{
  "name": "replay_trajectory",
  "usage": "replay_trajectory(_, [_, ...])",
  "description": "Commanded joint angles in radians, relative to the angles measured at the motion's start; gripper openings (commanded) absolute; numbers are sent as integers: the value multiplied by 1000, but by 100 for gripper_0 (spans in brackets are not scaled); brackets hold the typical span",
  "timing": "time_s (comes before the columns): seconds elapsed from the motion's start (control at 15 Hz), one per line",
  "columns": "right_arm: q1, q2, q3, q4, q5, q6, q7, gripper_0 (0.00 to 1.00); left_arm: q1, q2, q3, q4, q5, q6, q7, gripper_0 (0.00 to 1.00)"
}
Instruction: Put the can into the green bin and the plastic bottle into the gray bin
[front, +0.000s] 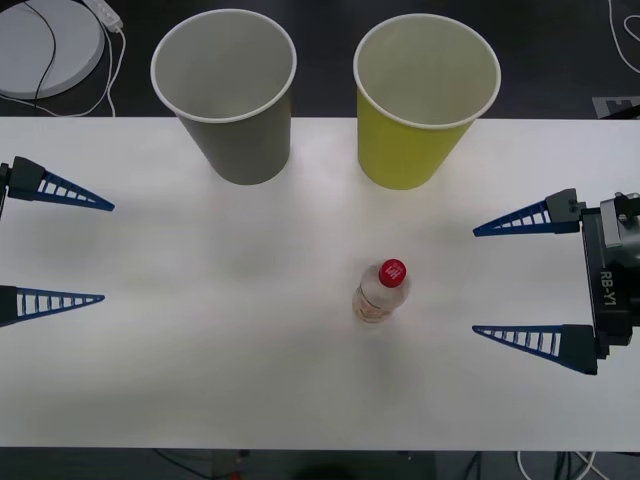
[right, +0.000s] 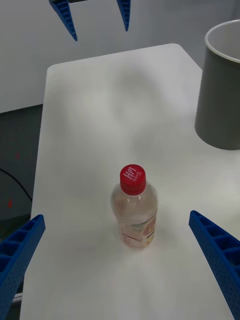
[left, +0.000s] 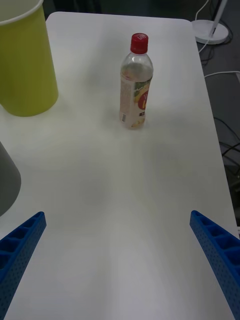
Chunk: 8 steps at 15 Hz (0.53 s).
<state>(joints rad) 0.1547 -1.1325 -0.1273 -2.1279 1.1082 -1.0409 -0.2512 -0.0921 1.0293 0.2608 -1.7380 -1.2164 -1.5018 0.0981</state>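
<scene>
Blue fingers spread wide on the right gripper (front: 500, 280) and left gripper (front: 85, 250), both holding nothing. Plastic bottle (front: 381, 291) stands upright mid-table, in front of the green bin (front: 420, 110); the gray bin (front: 228, 95) looks unfilled, so that drop remains, and no can is visible.

"RB-Y1" on right arm (front: 607, 283)

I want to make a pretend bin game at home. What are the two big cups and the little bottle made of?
The gray bin and the green bin look like matte paper cups: rolled white rims, pale insides. The plastic bottle looks like clear, shiny plastic, see-through above its printed label, with a red cap that is probably harder plastic.
</scene>
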Motion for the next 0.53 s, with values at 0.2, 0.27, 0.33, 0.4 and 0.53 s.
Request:
replay_trajectory(0.2, [103,-6,8,43,-73,99,170,100,0,0,0,0,0,0,0,100])
replay_trajectory(0.27, [115,-6,17,71,-108,101,210,100,0,0,0,0,0,0,0,100])
replay_trajectory(0.33, [118,-6,35,103,-145,101,256,100,0,0,0,0,0,0,0,100])
replay_trajectory(0.4, [118,-6,63,152,-200,99,331,100,0,0,0,0,0,0,0,100])
replay_trajectory(0.53, [117,-6,103,215,-271,99,440,100,0,0,0,0,0,0,0,100])
